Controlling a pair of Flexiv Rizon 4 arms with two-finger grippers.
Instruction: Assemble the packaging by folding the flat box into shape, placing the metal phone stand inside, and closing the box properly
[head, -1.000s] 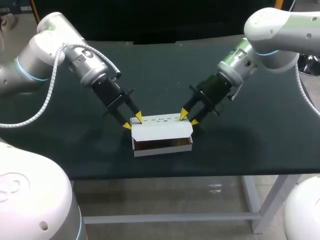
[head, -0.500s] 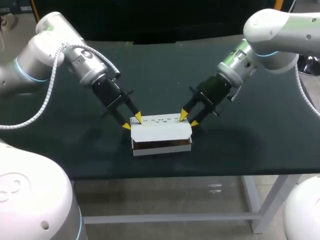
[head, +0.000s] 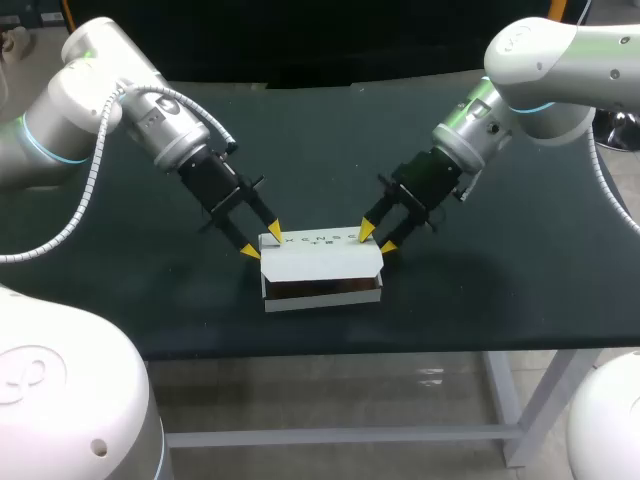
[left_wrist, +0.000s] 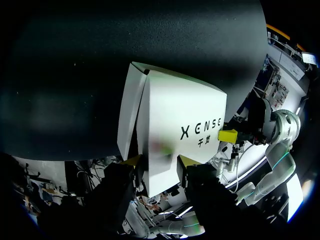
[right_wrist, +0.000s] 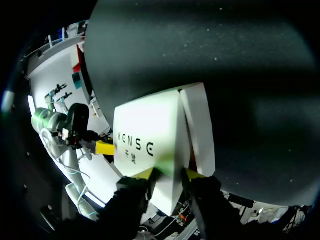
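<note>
A white box (head: 320, 262) lies at the table's middle, its lid lowered over it with a dark gap along the front. What is inside is hidden. My left gripper (head: 260, 243) straddles the box's left end, fingers slightly spread and close beside the flap, so open. In the left wrist view the box (left_wrist: 175, 115) reaches in between my left gripper (left_wrist: 160, 161). My right gripper (head: 377, 236) is shut on the box's right end. Its own view shows the box (right_wrist: 150, 135) pinched by the right gripper (right_wrist: 170, 173).
The dark table top (head: 320, 150) lies bare around the box on all sides. Its front edge (head: 330, 350) runs a short way in front of the box. Both arms slant down towards the box from the back corners.
My left arm has drawn back slightly to the left and its fingers have spread a little. The lid sits a bit lower. The right arm has hardly moved.
</note>
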